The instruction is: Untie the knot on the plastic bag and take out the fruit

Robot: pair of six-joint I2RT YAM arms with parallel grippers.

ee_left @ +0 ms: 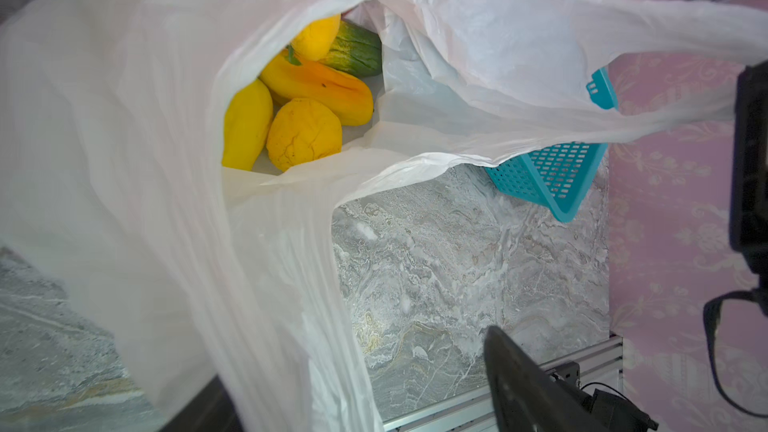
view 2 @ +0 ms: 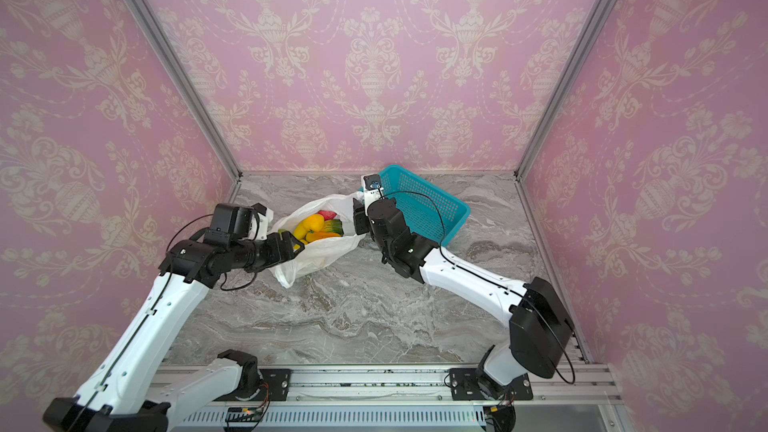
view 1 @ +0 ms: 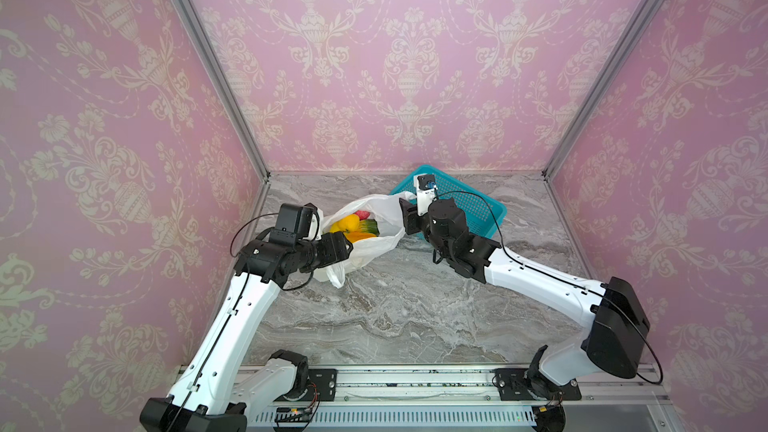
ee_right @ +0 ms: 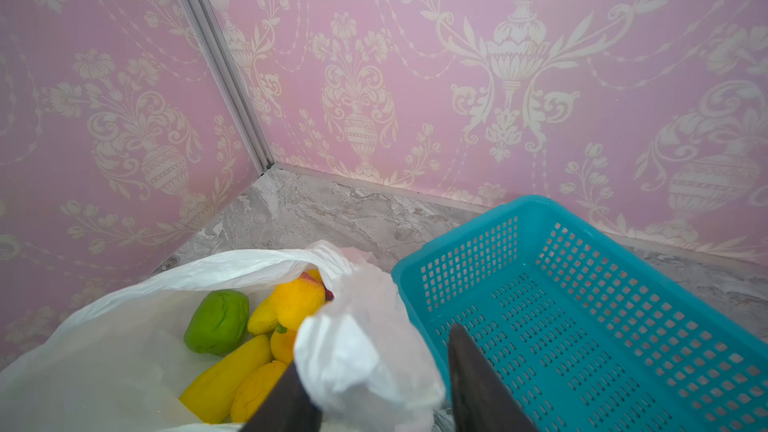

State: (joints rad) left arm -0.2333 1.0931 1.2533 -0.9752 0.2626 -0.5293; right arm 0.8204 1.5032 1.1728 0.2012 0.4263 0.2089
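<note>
The bag [view 1: 386, 209] lies on the table [view 1: 415, 305] at mid-back, just beside the teal basket [ee_right: 457, 259], with its mouth spread wide between the two arms. No knot shows. One handle loop [view 1: 336, 276] hangs loose, so the untying is probably done. The fruit [view 1: 349, 226] is all in the bag and none is out yet.

In the left wrist view, the left end effector [ee_left: 353, 363] has its jaws wide, with plastic draped over them and no pinch seen. In the right wrist view, the right end effector [ee_right: 374, 351] has its jaws apart around a bunched bag edge, which sits loosely between them.

Handling, as a judgement:
- **Bag:** It is thin, limp and slick, and the mouth will likely sag shut once freed. It is best taken at a bunched rim or handle, not the flat film.
- **Fruit:** The pieces look light, smooth and slightly squashy.
  - The long yellow piece [ee_right: 226, 376] should be gripped across its middle.
  - The green round one [ee_right: 218, 322] sits right beside the yellow pieces.
  - The pink-red piece [view 1: 362, 214] is half hidden.

No brand, label or writing can be read anywhere.
</note>
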